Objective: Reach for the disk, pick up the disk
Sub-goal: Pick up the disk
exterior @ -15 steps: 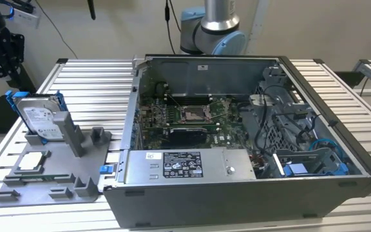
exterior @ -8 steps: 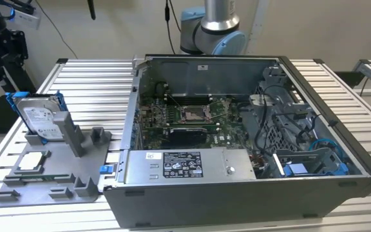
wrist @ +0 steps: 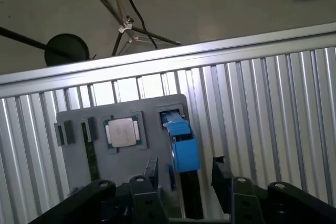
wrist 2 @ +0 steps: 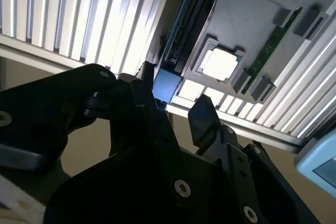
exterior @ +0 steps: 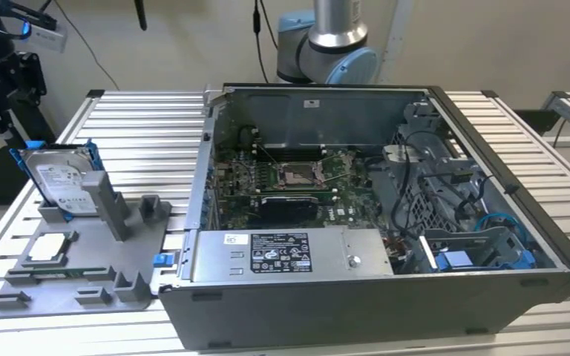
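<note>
In the holder (exterior: 77,291), a chip (exterior: 50,248) lay flat in a front recess. Behind it the disk (exterior: 62,182) stood upright in a slot. Above the holder the gripper (wrist: 184,170) hung open, jaws spread either side of the disk's blue rail. Beside the holder sat an open case (exterior: 364,311) holding circuit boards.
</note>
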Robot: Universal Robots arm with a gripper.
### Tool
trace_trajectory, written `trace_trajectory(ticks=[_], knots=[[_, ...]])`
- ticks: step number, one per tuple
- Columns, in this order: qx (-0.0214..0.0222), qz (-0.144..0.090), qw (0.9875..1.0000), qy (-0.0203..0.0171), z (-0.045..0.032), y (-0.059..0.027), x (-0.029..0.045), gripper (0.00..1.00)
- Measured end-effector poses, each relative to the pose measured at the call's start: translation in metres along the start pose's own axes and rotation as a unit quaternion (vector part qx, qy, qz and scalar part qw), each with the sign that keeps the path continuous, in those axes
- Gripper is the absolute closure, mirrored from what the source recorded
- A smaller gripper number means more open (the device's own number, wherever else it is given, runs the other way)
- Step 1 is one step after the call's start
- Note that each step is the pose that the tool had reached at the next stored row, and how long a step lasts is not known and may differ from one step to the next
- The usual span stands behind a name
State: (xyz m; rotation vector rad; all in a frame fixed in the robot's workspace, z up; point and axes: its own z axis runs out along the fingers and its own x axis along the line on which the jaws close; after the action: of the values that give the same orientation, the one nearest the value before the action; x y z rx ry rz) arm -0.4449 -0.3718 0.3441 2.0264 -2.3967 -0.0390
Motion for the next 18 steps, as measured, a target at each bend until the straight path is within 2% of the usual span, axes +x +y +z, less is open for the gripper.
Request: trace_trajectory(ticks=[8, 18], knots=[[0.0002, -0.001, 1.0000, -0.0002, 0.0010, -0.0001, 0.0002, 0.00], [0.0001, -0.005, 1.0000, -0.0001, 0.0159, -0.0001, 0.0002, 0.00]])
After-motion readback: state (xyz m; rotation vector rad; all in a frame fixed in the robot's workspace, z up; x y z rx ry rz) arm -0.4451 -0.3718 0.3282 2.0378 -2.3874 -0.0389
